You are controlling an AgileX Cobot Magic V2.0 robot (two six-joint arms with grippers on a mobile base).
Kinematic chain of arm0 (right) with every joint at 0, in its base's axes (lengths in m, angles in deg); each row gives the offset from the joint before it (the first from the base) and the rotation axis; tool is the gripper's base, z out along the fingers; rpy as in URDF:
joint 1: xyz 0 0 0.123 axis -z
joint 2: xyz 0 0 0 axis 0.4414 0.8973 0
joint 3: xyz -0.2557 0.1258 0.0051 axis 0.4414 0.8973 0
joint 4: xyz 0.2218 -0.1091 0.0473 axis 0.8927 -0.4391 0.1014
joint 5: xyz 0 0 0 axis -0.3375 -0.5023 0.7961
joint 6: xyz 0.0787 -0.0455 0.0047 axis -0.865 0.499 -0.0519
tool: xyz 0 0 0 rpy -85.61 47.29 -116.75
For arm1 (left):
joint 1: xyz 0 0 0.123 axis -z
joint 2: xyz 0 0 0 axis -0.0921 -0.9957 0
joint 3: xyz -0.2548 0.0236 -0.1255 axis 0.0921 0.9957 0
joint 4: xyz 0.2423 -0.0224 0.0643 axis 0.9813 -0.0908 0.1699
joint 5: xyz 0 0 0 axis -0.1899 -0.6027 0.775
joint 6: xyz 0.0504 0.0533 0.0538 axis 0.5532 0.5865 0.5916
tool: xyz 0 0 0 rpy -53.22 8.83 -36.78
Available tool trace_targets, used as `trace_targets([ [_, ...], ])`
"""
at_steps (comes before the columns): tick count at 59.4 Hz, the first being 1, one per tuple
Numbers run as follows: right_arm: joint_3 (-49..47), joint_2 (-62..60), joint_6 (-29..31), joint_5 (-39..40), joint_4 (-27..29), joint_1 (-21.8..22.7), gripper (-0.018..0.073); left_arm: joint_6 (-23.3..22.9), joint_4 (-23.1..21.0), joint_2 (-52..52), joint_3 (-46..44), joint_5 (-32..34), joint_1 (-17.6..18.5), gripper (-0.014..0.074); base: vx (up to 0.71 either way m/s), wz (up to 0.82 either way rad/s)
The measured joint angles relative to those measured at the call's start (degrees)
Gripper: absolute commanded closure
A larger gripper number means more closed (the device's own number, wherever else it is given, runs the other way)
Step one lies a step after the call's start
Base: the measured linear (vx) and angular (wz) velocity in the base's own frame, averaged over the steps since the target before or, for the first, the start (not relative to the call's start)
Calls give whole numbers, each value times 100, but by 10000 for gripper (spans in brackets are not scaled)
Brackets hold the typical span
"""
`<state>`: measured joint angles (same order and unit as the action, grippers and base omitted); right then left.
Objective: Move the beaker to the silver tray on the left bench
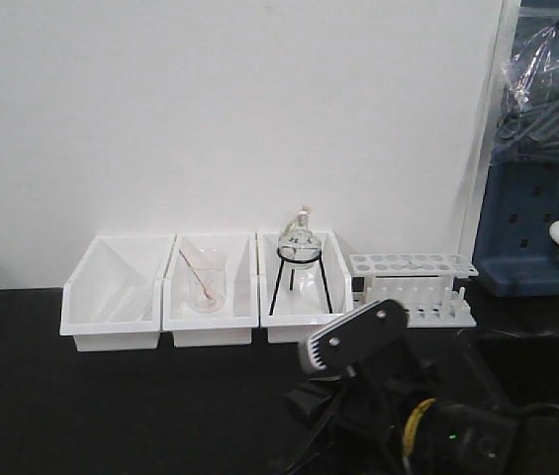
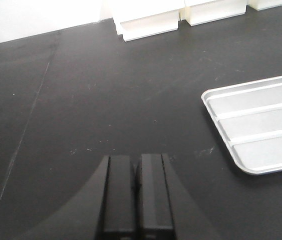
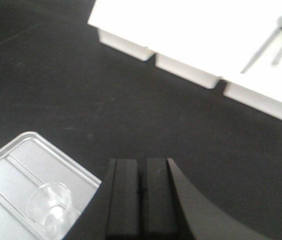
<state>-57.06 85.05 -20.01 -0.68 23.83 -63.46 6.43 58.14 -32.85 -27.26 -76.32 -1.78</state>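
Both arms hang low over the black worktop, jaws pressed together, holding nothing.

The beaker stands in the silver tray, left of the right gripper's jaws. The left gripper has the tray on its right. No writing can be read.

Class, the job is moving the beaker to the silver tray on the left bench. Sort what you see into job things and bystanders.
Job things:
beaker, standing in the tray
silver tray
left bench

Bystanders:
white bins
beaker with rod
flask on tripod
test-tube rack
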Motion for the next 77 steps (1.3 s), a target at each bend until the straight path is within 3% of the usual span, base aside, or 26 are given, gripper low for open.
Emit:
trace_targets([
  [6, 8, -715, -5, -791, 38, 0, 573, 0, 0, 0, 0, 0, 0, 595, 0, 0],
  [14, 168, -1582, -5, -1274, 66, 0, 573, 0, 0, 0, 0, 0, 0, 595, 0, 0],
  [40, 1918, -4374, -5, -1570, 60, 0, 571, 0, 0, 0, 0, 0, 0, 595, 0, 0],
  [65, 2109, -4959, 22, -1582, 111, 0, 571, 0, 0, 0, 0, 0, 0, 595, 0, 0],
  [70, 2111, -4960, 427, -1569, 476, 67, 571, 0, 0, 0, 0, 0, 0, 595, 0, 0],
  [77, 2243, -4978, 1567, -1494, 1545, 558, 571, 0, 0, 0, 0, 0, 0, 595, 0, 0],
])
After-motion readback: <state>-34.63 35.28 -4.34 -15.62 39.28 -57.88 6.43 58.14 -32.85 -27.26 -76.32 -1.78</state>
